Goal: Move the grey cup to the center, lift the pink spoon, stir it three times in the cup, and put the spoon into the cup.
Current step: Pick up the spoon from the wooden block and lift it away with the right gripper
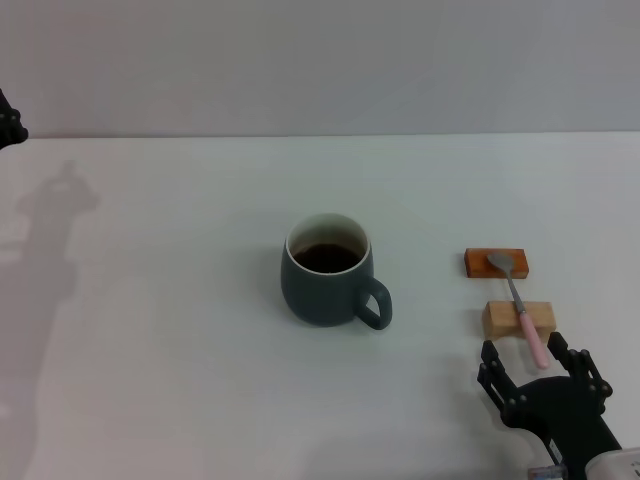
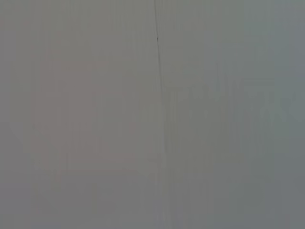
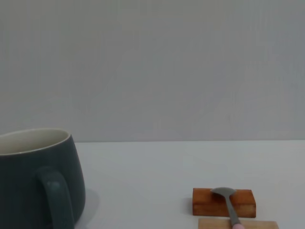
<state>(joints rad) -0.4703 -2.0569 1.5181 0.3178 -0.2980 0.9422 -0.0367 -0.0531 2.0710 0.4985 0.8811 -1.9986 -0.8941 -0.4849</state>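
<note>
The grey cup (image 1: 327, 275) stands upright near the middle of the white table, with dark liquid inside and its handle toward my right arm. It also shows in the right wrist view (image 3: 38, 179). The pink spoon (image 1: 521, 305) lies across two wooden blocks to the right of the cup, its metal bowl on the far block and its pink handle toward me. Its bowl shows in the right wrist view (image 3: 224, 193). My right gripper (image 1: 530, 355) is open, low at the near right, its fingers on either side of the handle's near end. My left gripper (image 1: 8, 122) is parked at the far left edge.
An orange-brown block (image 1: 495, 263) and a pale wooden block (image 1: 518, 318) carry the spoon. The white table (image 1: 160, 330) ends at a grey wall behind. The left wrist view shows only a plain grey surface.
</note>
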